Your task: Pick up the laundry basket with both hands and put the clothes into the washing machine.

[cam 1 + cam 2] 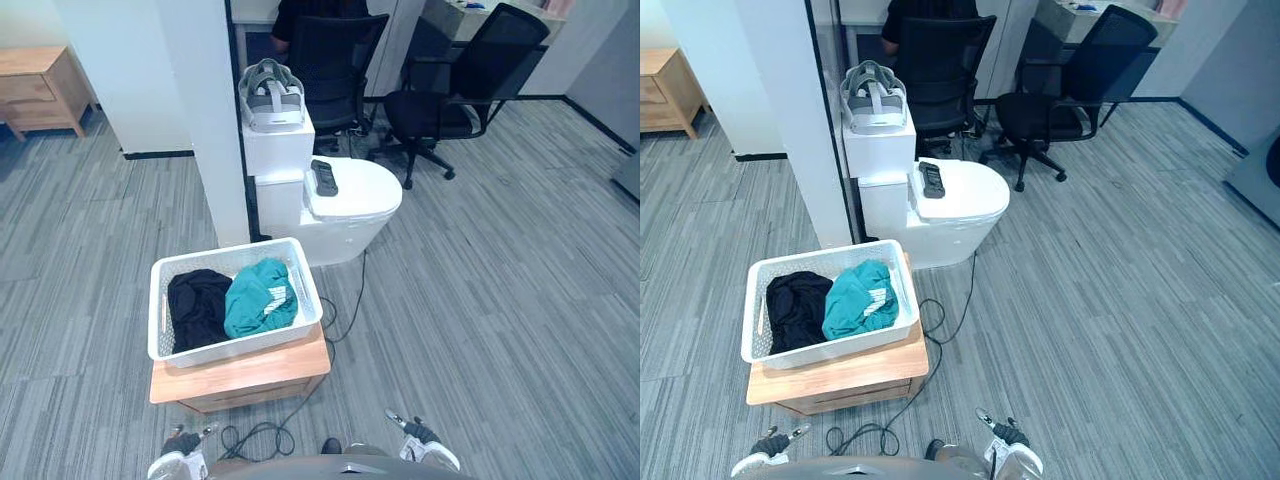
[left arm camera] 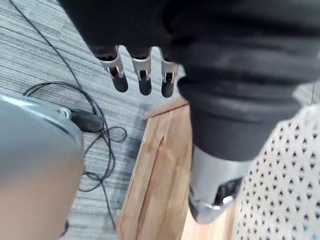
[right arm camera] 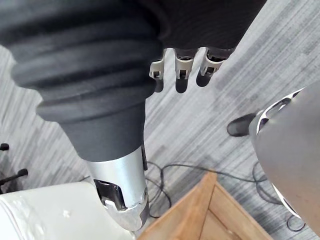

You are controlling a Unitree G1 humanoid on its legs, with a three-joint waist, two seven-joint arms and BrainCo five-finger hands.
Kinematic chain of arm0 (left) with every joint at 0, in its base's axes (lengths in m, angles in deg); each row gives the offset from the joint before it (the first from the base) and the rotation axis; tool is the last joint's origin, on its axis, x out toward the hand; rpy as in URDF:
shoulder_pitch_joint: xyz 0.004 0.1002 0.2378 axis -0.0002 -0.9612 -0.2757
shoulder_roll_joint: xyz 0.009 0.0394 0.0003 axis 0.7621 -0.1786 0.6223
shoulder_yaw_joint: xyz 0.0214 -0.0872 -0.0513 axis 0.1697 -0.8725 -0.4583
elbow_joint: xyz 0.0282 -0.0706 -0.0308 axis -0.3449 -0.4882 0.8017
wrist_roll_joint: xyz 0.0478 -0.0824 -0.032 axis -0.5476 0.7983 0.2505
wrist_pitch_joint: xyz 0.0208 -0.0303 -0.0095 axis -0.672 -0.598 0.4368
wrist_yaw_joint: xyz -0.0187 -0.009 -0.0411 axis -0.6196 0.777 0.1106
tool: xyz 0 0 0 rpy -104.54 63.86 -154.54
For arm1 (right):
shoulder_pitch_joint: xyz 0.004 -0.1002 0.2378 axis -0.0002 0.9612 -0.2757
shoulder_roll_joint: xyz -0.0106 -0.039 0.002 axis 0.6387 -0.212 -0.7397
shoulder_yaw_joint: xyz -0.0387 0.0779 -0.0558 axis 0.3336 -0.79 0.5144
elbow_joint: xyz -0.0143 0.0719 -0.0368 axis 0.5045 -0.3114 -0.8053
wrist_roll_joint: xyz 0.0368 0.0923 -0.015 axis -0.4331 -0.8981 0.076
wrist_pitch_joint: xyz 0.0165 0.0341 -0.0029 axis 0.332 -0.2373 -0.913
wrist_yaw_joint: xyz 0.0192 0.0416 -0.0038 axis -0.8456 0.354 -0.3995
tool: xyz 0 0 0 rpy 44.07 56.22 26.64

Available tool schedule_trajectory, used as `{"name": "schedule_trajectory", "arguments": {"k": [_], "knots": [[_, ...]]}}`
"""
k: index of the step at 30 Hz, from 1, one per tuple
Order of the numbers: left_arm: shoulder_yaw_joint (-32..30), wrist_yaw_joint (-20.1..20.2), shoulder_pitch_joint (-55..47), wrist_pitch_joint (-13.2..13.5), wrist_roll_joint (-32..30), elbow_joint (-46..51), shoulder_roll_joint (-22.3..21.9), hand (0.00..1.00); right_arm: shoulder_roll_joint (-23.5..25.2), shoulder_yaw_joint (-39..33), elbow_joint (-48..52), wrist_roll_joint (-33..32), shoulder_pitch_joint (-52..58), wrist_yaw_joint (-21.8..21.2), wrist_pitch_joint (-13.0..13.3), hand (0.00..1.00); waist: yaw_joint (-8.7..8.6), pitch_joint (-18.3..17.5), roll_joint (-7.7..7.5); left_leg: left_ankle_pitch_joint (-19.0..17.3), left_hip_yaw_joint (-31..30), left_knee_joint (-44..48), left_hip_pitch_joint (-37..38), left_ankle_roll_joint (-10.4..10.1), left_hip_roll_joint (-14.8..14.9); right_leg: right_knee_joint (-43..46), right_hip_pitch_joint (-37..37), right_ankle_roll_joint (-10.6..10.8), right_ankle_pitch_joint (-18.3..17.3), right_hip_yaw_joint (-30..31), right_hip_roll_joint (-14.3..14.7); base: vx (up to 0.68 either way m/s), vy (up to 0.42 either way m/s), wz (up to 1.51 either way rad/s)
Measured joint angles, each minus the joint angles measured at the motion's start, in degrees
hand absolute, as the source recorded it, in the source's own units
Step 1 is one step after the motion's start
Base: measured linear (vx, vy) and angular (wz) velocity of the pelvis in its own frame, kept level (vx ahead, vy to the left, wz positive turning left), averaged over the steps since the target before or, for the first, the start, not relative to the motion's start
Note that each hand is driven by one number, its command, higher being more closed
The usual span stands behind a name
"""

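At far left in the head views, a pale wooden cabinet [image 1: 40, 90], then a square white pillar [image 1: 215, 120]. Just right of that and nearer, the laundry basket [image 1: 232, 346]: white plastic, rectangular, finely latticed walls, resting on a low stand [image 1: 240, 378] of smooth light wood. Inside, a crumpled black garment [image 1: 197, 305] on the left, touching a teal garment [image 1: 260, 298] on the right. Behind the basket, a toilet [image 1: 350, 215], glossy white with a rounded lid, a dark remote [image 1: 324, 177] flat on top and a grey-and-white headset [image 1: 271, 95] on a white box at its back. Farther right, black wheeled office chairs [image 1: 430, 112] on grey striped carpet [image 1: 520, 300].

Closer, from the left wrist: left hand [image 2: 144, 75] beside the stand's edge, fingers straight and loose, gripping nothing, the basket wall's small triangular holes plain here. From the right wrist: right hand [image 3: 182, 70] likewise relaxed and empty, the stand's corner and a curve of the white toilet past it, clear of the basket
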Motion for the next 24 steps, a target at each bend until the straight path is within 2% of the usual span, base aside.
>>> {"name": "schedule_trajectory", "arguments": {"k": [1,2,4,5,7,8,9,10,12,13,14,15,16,17,19,20,22,24], "knots": [[-1.8,-0.5,-0.1,0.0,1.5,0.4,0.1,0.00,0.5,2.0,3.2,-0.4,0.3,0.7,0.0,0.00,0.05,0.4,-0.65,-0.9,-0.1,7.2,-2.8,-0.8,0.0,0.3,0.7,-0.1,-0.2,0.2,-0.9,-0.01,0.010,-0.06],[-2.9,-1.3,-0.5,0.1,2.6,1.4,-0.3,0.00,0.6,3.7,8.2,-0.6,1.1,1.0,0.2,0.00,0.20,1.2,0.20,-1.9,-0.2,15.0,-5.7,-0.9,0.5,1.0,1.3,-0.2,-0.6,0.4,-0.9,-0.03,0.013,-0.09],[-4.7,-2.1,-1.0,0.2,4.4,2.0,-0.5,0.00,0.5,5.8,17.2,-0.9,2.8,1.9,0.6,0.00,0.01,2.3,1.52,-2.2,-0.5,23.6,-9.6,-1.2,1.9,2.1,1.3,-0.4,-2.5,0.9,-0.7,-0.07,0.034,-0.12],[-5.8,-2.2,-1.3,0.3,5.0,2.4,-0.5,0.00,0.5,6.1,21.8,-0.9,3.7,2.2,0.8,0.00,0.05,2.1,2.09,-2.1,-0.5,24.9,-10.1,-1.1,2.3,2.4,1.0,-0.1,-2.9,1.4,-0.6,-0.06,0.043,-0.20],[-6.0,-2.7,-1.9,0.2,6.0,4.1,0.1,0.00,0.6,6.4,30.4,-0.8,4.6,3.3,1.5,0.00,-0.42,2.0,2.43,-2.5,0.0,24.2,-10.2,-0.8,2.6,2.6,0.1,-0.1,-2.9,2.1,-0.9,-0.02,0.045,-0.16],[-4.5,-3.1,-1.9,0.1,6.2,7.8,0.3,0.00,0.8,6.3,35.3,-0.8,4.7,3.7,2.0,0.00,-0.42,2.1,2.21,-3.6,1.3,21.5,-10.2,0.6,3.0,2.9,-1.3,-0.3,-2.8,2.5,-1.0,-0.03,0.072,-0.11],[-2.2,-3.6,-1.7,1.0,7.1,11.8,0.4,0.00,0.6,6.3,39.1,-0.3,4.6,4.8,2.8,0.00,-0.65,1.9,2.09,-3.2,2.1,15.7,-9.5,0.9,3.2,3.8,-3.2,-0.4,-2.6,3.0,-1.2,-0.02,0.088,-0.14],[-1.3,-3.7,-1.3,1.5,7.4,13.6,0.3,0.00,0.5,6.0,40.8,0.0,4.5,5.4,3.2,0.00,-0.71,1.7,2.60,-2.4,2.3,12.0,-8.5,0.8,3.2,4.6,-4.0,-0.3,-2.5,3.2,-1.4,0.00,0.118,-0.17],[0.2,-4.4,1.2,2.4,8.2,18.2,0.1,0.00,0.3,3.9,44.3,0.8,3.9,6.8,3.8,0.00,-1.38,1.6,2.59,-2.3,3.2,3.0,-4.0,0.7,1.8,4.6,-4.9,1.4,-1.3,3.8,-1.7,0.03,0.163,-0.09],[0.8,-4.8,1.6,2.5,8.2,19.5,0.1,0.00,0.4,3.8,45.0,1.6,3.9,7.2,3.8,0.00,-1.66,1.6,2.54,-2.3,3.2,1.4,-3.4,0.7,1.6,4.2,-4.7,1.5,-0.7,3.8,-1.8,0.03,0.171,-0.05],[0.5,-4.8,2.1,2.2,8.1,24.6,0.3,0.00,0.9,3.3,47.5,2.6,4.0,7.8,3.5,0.00,-1.69,1.4,2.11,-1.6,3.5,-0.9,-2.4,0.0,0.5,3.0,-4.6,1.6,0.3,4.1,-2.4,0.03,0.133,-0.11],[-0.3,-4.8,1.5,1.9,8.1,28.6,0.6,0.00,0.9,3.0,49.5,2.6,4.1,7.8,3.4,0.00,-1.67,1.4,2.12,-1.4,3.8,-1.8,-2.0,0.2,0.0,2.5,-4.6,1.8,0.7,4.3,-2.7,0.01,0.163,-0.19],[-3.1,-4.2,0.3,2.2,9.6,36.2,2.0,0.00,0.7,2.0,53.8,3.7,4.0,7.8,3.4,0.00,-1.75,1.4,2.05,-1.1,4.5,-2.8,-1.8,0.3,-1.0,1.7,-4.4,2.4,1.4,5.0,-3.3,0.00,0.137,-0.17],[-5.0,-3.6,-0.3,3.5,11.7,39.4,5.7,0.00,-0.1,1.6,56.7,4.8,3.6,7.8,3.9,0.00,-1.74,1.3,2.32,-1.1,4.4,-2.9,-1.9,0.4,-1.6,1.0,-4.3,3.0,1.8,5.3,-3.8,0.00,0.123,-0.15],[-6.8,-3.3,-0.5,4.5,11.7,39.2,9.3,0.00,-1.4,1.3,57.2,5.3,2.3,7.7,4.0,0.00,-1.51,1.1,2.57,-1.0,4.6,-3.5,-1.7,0.6,-2.1,0.0,-4.3,3.3,2.5,5.7,-4.0,0.02,0.079,-0.10],[-8.8,-3.5,-0.2,4.9,12.0,39.1,12.4,0.00,-3.5,1.8,57.2,7.0,0.5,7.7,3.8,0.00,-0.73,0.9,2.89,-0.8,5.3,-3.9,-1.6,0.9,-2.7,-2.2,-4.2,3.4,4.1,6.3,-4.0,0.00,0.074,-0.16],[-9.0,-3.2,-0.4,5.3,13.1,37.0,13.1,0.00,-5.3,3.4,57.2,6.9,-1.5,6.9,3.8,0.00,0.18,0.8,3.23,-0.7,6.0,-4.0,-1.9,0.9,-3.0,-5.0,-3.6,3.4,6.0,6.7,-4.0,-0.03,0.055,-0.16],[-8.0,-2.9,-0.3,4.9,13.4,34.4,13.1,0.00,-6.7,5.9,57.2,6.9,-3.5,5.3,3.8,0.00,0.38,0.8,3.23,-0.4,6.1,-4.3,-2.1,1.4,-3.2,-6.8,-3.2,3.3,7.3,6.8,-4.0,-0.04,0.024,-0.06]]}}
